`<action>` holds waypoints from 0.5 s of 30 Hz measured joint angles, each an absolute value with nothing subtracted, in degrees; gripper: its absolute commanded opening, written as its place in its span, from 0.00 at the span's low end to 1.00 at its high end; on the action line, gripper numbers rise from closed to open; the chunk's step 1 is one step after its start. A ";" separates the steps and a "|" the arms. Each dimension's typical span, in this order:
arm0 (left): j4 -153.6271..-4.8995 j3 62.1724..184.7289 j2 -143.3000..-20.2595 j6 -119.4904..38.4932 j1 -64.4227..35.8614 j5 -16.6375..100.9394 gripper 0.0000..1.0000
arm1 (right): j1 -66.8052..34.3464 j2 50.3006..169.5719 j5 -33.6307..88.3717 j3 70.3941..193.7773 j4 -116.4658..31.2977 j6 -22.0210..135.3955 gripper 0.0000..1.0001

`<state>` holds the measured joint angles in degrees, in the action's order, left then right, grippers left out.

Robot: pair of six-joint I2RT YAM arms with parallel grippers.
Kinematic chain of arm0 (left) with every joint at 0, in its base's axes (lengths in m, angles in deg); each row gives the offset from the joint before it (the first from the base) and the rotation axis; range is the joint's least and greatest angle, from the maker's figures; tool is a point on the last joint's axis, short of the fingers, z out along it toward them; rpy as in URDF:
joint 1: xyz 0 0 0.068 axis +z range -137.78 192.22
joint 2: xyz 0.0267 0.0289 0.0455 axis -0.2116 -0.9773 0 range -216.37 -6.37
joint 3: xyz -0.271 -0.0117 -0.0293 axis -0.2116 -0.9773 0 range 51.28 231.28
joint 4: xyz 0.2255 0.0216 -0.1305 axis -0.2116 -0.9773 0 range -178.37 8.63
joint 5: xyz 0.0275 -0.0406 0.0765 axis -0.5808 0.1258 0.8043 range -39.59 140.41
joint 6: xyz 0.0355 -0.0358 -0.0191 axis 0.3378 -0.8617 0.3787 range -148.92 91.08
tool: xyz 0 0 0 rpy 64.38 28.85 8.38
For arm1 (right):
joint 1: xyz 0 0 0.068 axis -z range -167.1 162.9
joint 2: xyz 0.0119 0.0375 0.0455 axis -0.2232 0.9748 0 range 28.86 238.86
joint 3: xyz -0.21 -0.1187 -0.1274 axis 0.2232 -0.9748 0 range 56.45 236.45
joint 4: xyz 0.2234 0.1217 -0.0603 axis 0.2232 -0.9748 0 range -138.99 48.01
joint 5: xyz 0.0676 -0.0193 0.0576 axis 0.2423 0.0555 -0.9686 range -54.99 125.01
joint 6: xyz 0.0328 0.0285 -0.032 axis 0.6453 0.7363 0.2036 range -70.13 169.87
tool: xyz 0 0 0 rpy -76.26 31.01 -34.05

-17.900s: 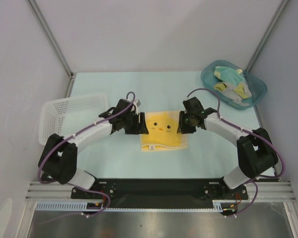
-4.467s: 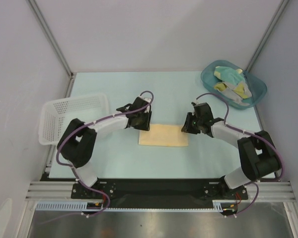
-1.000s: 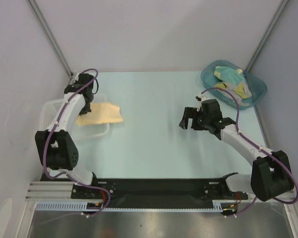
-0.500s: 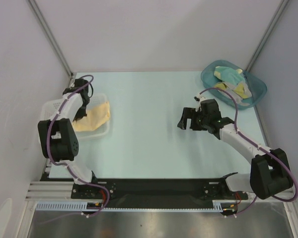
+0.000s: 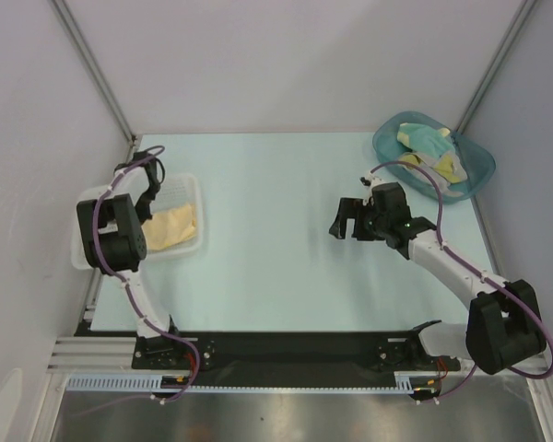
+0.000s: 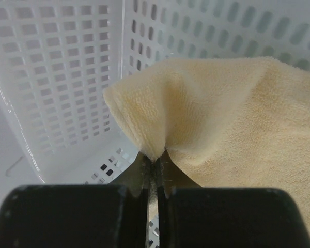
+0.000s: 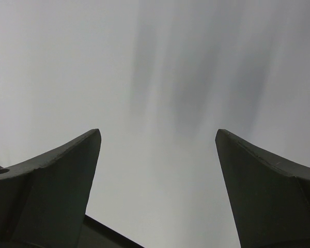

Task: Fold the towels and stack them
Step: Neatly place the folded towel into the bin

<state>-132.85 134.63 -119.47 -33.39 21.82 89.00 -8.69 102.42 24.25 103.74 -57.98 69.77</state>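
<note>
**Left pincer.** The left pincer (image 6: 155, 160) is clamped shut on a pinched ridge of the folded yellow towel (image 6: 232, 119). The cloth rises from the jaws toward 12 o'clock as a small peak. The rest drapes away toward 3 o'clock.

**Location of held item.** The towel lies inside the white mesh basket (image 5: 182, 188), which sits at 9 o'clock on the counter (image 5: 276, 203). Most of the towel appears to rest on the basket floor. Only the gripped ridge is raised.

**Right pincer.** The right pincer (image 7: 157, 137) stands fully open and holds nothing. In the overhead view it hovers at about 3 o'clock of the counter's centre, facing 9 o'clock.

**Remaining items.** The loose towels (image 5: 422, 138) lie crumpled in the teal tub (image 5: 380, 140) at 2 o'clock, well apart from the basket.

**Handling assessment.**
- The material looks like terry pile, judged light, limp and not fragile.
- The nap should give the jaws good purchase, so slipping is unlikely.
- The weak point is shape. A fold held at a single ridge may sag or fall open if dragged sideways.
- Release is best made straight and low.
- For the crumpled cloths, take hold at a hem or an exposed corner, not a bunched middle.
- Two adjacent corners, one per pincer, would let a cloth hang flat for folding.
</note>
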 measured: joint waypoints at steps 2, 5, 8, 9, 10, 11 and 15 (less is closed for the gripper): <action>-132.92 135.44 -120.02 -33.94 23.35 89.46 0.09 | -8.71 102.39 24.53 103.89 -57.96 69.77 1.00; -133.20 135.88 -120.02 -34.57 25.21 90.01 0.25 | -8.71 102.37 24.92 103.89 -58.00 69.77 1.00; -134.14 137.06 -120.02 -35.29 25.89 90.62 0.49 | -8.71 102.37 25.25 103.89 -58.02 69.75 1.00; -134.29 137.56 -120.02 -35.81 25.87 90.73 0.56 | -8.71 102.37 25.34 103.89 -58.02 69.75 1.00; -134.60 138.11 -120.02 -35.97 25.85 90.77 0.61 | -8.71 102.37 25.54 103.89 -58.04 69.75 1.00; -134.67 138.59 -120.02 -36.36 25.85 90.75 0.66 | -8.71 102.35 25.60 103.89 -58.06 69.75 1.00; -135.08 140.62 -119.34 -37.08 25.32 89.72 0.74 | -8.75 102.35 26.15 103.98 -58.26 69.75 1.00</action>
<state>-135.08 140.62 -119.34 -37.08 25.32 89.72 -8.75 102.35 26.15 103.98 -58.26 69.75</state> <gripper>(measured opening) 0.729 0.995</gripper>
